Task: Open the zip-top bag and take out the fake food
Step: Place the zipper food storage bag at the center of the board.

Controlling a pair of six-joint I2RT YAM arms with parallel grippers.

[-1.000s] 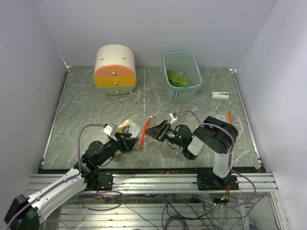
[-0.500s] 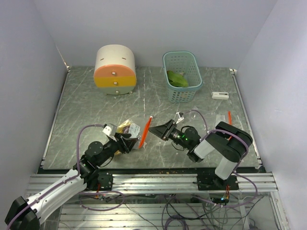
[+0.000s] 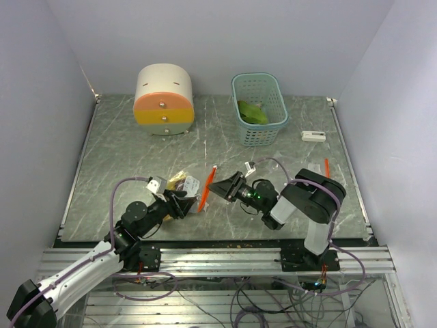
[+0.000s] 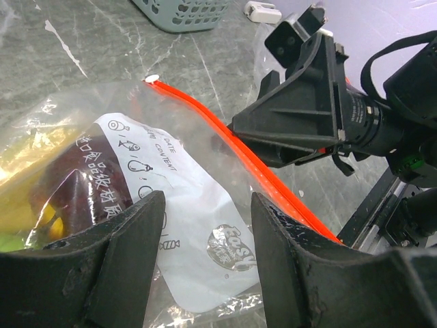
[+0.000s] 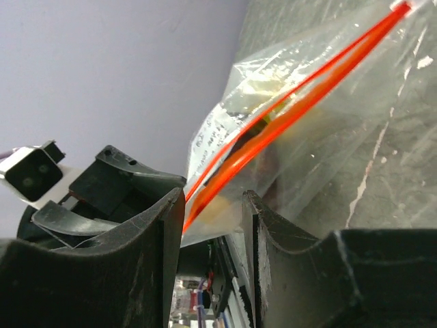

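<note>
A grey marbled table (image 3: 136, 150) is lying between pale lilac walls (image 3: 41, 102). Seen from above, a round cream-and-orange drawer box (image 3: 164, 99) is standing at 11 o'clock and a teal basket (image 3: 258, 139) at 1 o'clock, with a green leafy piece (image 3: 251, 113) lying inside it. The zip-top bag (image 3: 186, 183) is lying near the middle of the table, toward 6 o'clock. The fake food (image 4: 68, 191) is showing through it, dark purple and yellow. The left gripper (image 4: 207, 212) is reaching in from 7 o'clock. Its fingers are standing apart with the bag filling the gap, and I cannot tell if they are pressing it. The right gripper (image 5: 213, 208) is coming from 3 o'clock. Its fingers are standing narrowly apart at the orange-red zip (image 4: 239, 147), and I cannot tell if they are pinching it
</note>
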